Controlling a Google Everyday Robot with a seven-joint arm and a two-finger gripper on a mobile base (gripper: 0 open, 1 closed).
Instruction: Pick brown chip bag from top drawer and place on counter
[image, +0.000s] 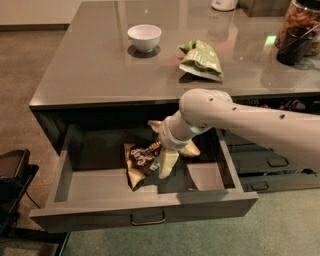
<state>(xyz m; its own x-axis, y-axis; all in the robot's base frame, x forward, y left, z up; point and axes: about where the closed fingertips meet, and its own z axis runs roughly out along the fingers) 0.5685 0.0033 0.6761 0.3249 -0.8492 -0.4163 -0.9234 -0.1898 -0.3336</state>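
Observation:
The top drawer (145, 202) is pulled open below the counter (100, 70). The brown chip bag (141, 161) lies crumpled on the drawer floor, near the middle. My gripper (176, 159) is reached down into the drawer, over the middle of the bag. It is open, and one cream finger (167, 165) is at the bag's front side. The bag lies flat and is not lifted. My white arm (250, 125) comes in from the right and hides the drawer's back right part.
A green chip bag (201, 60) and a white bowl (144, 37) sit on the counter. A jar of snacks (299, 27) stands at the far right. Narrower stacked drawers (270, 162) are on the right. A dark chair (12, 185) stands at the left.

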